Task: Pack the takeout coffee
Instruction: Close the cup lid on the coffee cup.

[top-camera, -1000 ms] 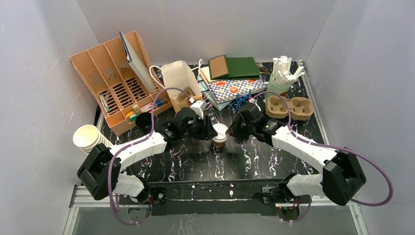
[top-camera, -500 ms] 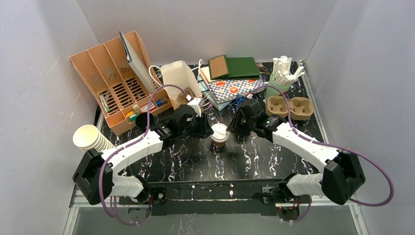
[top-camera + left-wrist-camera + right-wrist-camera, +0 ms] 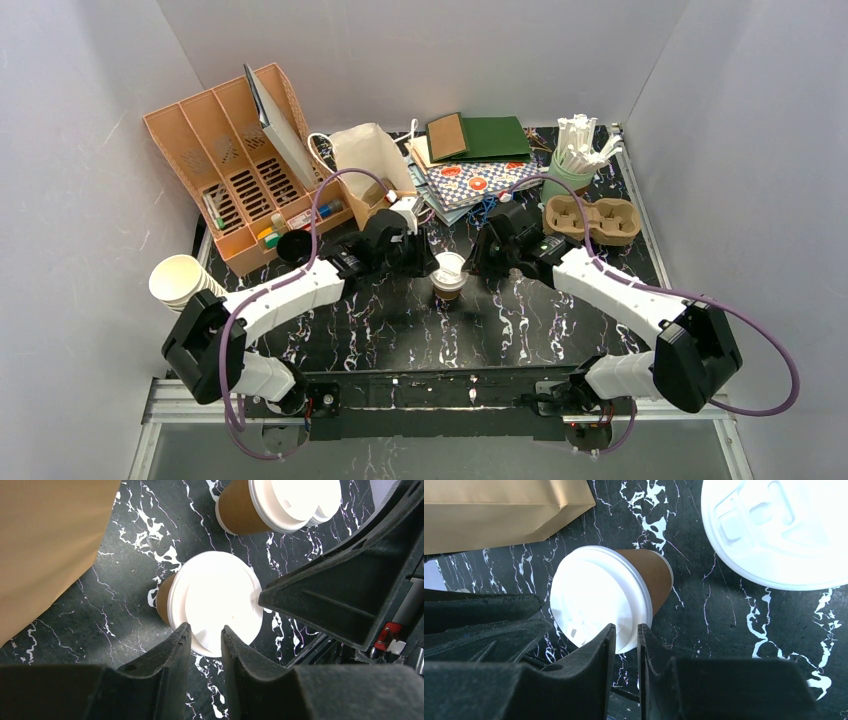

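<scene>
One takeout coffee [image 3: 448, 274], a tan cup with a white lid, stands upright mid-table between my two grippers. My left gripper [image 3: 424, 262] is at its left side. In the left wrist view the left gripper [image 3: 206, 630] has a narrow gap over the near rim of the lid [image 3: 215, 602], with nothing pinched. A second lidded coffee [image 3: 280, 502] stands just beyond. My right gripper [image 3: 478, 262] is at the cup's right. In the right wrist view the right gripper [image 3: 626, 627] is narrowly open at the edge of the lid [image 3: 596, 597], and the second cup's lid [image 3: 774, 530] fills the upper right.
An open brown paper bag [image 3: 368, 165] stands behind the left gripper. A pulp cup carrier [image 3: 590, 220] lies at the right. A stack of cream cups [image 3: 180, 283] and a black cup [image 3: 292, 247] sit at the left, by a tan organizer [image 3: 240, 165]. Napkins [image 3: 475, 160] and stirrers [image 3: 580, 150] are at the back.
My left arm drew back slightly from the cup, then came in again beside it. The right arm shifted only a little. The cup has stayed in place.
</scene>
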You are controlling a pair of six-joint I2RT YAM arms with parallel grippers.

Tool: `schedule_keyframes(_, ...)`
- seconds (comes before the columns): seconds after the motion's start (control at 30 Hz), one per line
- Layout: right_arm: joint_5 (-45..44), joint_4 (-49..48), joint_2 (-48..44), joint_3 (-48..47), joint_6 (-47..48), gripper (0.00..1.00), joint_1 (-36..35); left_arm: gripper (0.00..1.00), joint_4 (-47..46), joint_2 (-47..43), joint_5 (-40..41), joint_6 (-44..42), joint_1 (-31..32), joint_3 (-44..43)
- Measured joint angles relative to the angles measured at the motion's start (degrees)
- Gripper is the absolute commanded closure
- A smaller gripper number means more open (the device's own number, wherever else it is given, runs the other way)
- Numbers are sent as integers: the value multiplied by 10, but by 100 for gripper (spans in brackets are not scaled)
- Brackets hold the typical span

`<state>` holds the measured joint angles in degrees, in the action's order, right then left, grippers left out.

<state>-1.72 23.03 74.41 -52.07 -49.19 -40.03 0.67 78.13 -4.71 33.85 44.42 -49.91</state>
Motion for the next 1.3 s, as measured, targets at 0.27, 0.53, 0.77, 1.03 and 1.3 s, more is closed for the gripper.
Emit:
schedule_keyframes(0.27, 8, -3, 10, 0, 0, 72, 0, 73, -7, 14, 4, -4, 0, -7)
schedule_keyframes(0.53, 9, -5, 11, 0, 0, 74, 0, 73, -3, 30, 9, -9, 0, -12)
schedule_keyframes(0.77, 9, -5, 14, 0, -1, 76, 0, 75, -6, 40, 4, -8, 0, -12)
schedule_keyframes(1.03, 9, -5, 14, 0, -1, 77, 2, 77, -1, 43, 2, -9, 0, -16)
schedule_keyframes(1.3, 9, -9, 17, 0, -1, 77, 2, 78, 10, 50, 4, -15, -1, -26)
